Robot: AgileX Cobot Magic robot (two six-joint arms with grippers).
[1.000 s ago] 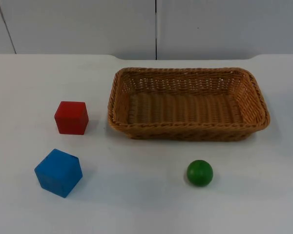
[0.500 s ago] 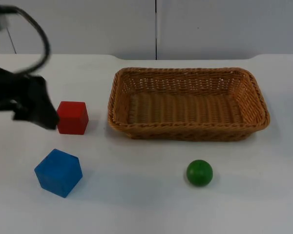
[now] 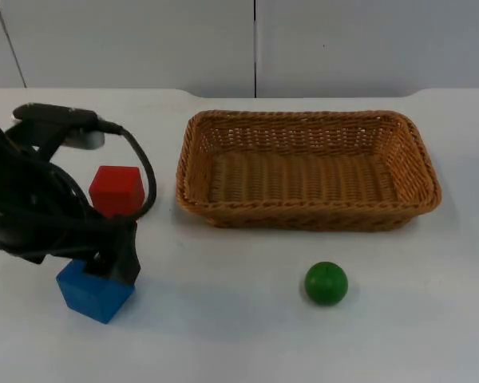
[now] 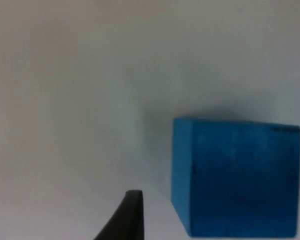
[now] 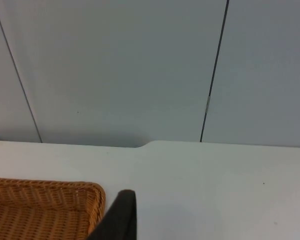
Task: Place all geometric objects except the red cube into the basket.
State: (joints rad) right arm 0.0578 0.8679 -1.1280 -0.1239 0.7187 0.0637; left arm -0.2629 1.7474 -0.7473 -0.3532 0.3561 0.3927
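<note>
Blue wooden cube (image 3: 94,292) sits on the white table (image 3: 239,335) directly under the left gripper (image 3: 112,267); whether its fingers are apart, I cannot tell. Right gripper (image 5: 121,220) waits by the woven wicker basket (image 3: 307,169).

A table (image 3: 431,335) runs back to a partition wall (image 3: 367,44) across the top of the frame. A basket (image 3: 307,214) sits on the table right of centre. A ball (image 3: 326,283) lies in front of the basket, apart from it, toward the lower middle. At the left, one cube (image 3: 118,190) sits just beside the basket's left end. A second cube (image 3: 92,294) lies in front of it, at lower left. The left gripper (image 3: 112,259) sits over that nearer cube's back edge, its arm reaching in from the left edge.
</note>
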